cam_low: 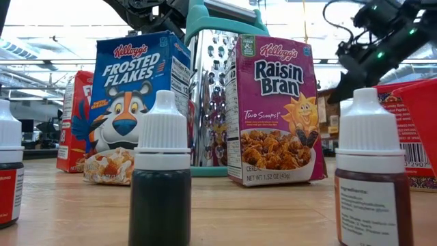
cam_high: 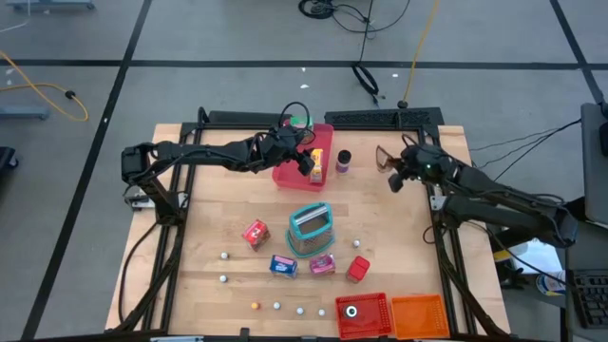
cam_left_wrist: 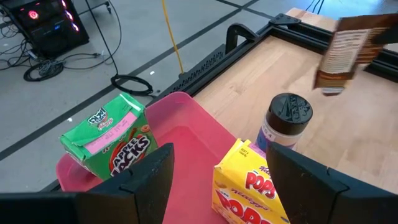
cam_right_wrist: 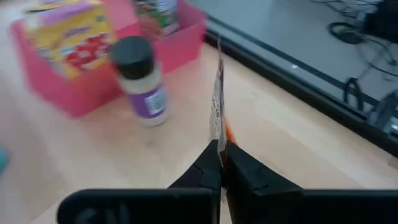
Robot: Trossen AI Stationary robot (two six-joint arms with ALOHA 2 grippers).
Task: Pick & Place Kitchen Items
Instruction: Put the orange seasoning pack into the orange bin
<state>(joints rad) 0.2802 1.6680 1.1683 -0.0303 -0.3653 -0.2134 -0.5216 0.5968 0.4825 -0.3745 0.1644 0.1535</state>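
High view: right gripper (cam_high: 392,177) carries a brown packet (cam_high: 384,158) beside the pink tray (cam_high: 285,175).
Left wrist view: left gripper (cam_left_wrist: 217,180), jaws wide and empty, hovers above the tray's boxes.
Right wrist view: fingers pinched shut on the packet's edge, presumably for carrying.

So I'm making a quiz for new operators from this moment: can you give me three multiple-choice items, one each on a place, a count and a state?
1. Where is the green Apple Jacks box?
A. in the pink tray
B. in the red bin
C. beside the grater

2. How many cereal boxes stand in the pink tray?
A. one
B. two
C. four

3. What is the right end effector doing?
A. hanging open
B. shut on a thin brown packet
C. gripping the dark-capped jar

Key: 1 A, the left wrist view shows it inside the tray wall. 2 B, Apple Jacks and the yellow Pops box. 3 B, its fingers pinch the packet's edge; the jar stands apart.
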